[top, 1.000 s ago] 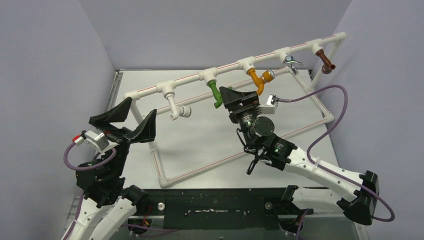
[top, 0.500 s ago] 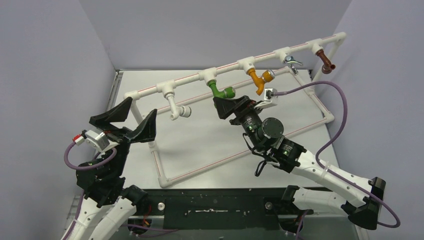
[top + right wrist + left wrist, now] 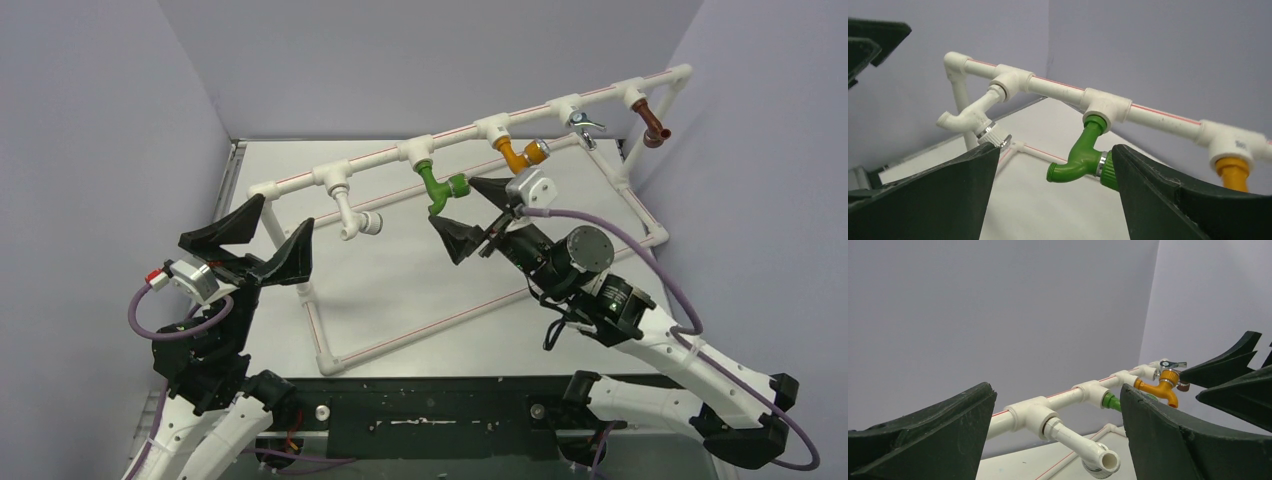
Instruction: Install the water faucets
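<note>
Top external
A: right end effector is spread wide and holds nothing. green faucet hangs from its tee on the pipe frame, right at the fingertips, capped end just beside the far finger.
B: left side?
A: left end effector is spread too, empty. white faucet is just beyond its tips. Every tee looks filled: orange faucet is just past the right end effector, silver faucet and brown faucet further along.

Left wrist
A: white faucet is ahead, between the left fingers, no contact. Green one is mostly hidden behind the right-hand finger.

Right wrist
A: green faucet is dead ahead between the fingers, off-centre toward the right-hand one.
B: how would you finish it?
A: my read: it's seated and maybe wants a final turn. Centre the body between both pads, close near the collar, twist about the tee's axis only. No side load on the frame.
B: unknowns?
A: the collar end runs behind the right-hand finger, so I can't tell if it touches. Thread depth inside the tee isn't visible in any view. Silver and brown are too small from above to judge seating.
</note>
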`<state>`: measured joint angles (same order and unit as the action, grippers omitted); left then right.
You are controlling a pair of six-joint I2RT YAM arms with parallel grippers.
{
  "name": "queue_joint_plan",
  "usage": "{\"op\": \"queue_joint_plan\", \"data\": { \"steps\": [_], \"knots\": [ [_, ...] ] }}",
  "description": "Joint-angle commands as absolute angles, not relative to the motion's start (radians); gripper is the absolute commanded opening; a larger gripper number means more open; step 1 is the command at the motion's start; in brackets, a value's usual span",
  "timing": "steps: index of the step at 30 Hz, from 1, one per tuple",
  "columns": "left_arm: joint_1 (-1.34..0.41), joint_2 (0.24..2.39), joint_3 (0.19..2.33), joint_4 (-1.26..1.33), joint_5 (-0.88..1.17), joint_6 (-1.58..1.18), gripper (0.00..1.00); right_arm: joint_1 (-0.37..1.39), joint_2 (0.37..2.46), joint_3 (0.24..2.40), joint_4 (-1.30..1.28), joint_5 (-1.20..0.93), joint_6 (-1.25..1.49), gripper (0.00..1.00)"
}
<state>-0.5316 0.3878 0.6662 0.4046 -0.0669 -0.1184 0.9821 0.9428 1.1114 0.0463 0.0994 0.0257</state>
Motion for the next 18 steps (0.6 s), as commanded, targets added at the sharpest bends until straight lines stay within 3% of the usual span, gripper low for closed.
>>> {"op": "queue_joint_plan", "data": {
  "steps": [1, 7, 18],
  "knots": [
    [-0.538, 0.392, 0.678, 0.424, -0.064, -0.106, 0.94, 0.977, 0.903, 1.142, -0.064, -0.093, -0.412, 0.86],
    [-0.538, 0.388, 0.677, 0.423, -0.065, -0.106, 0.94, 0.978, 0.884, 1.132, -0.182, -0.187, -0.813, 0.88],
    [-0.538, 0.388, 0.677, 0.424, -0.064, -0.106, 0.94, 0.981, 0.986, 1.134, -0.193, 0.050, -1.234, 0.88]
  ]
}}
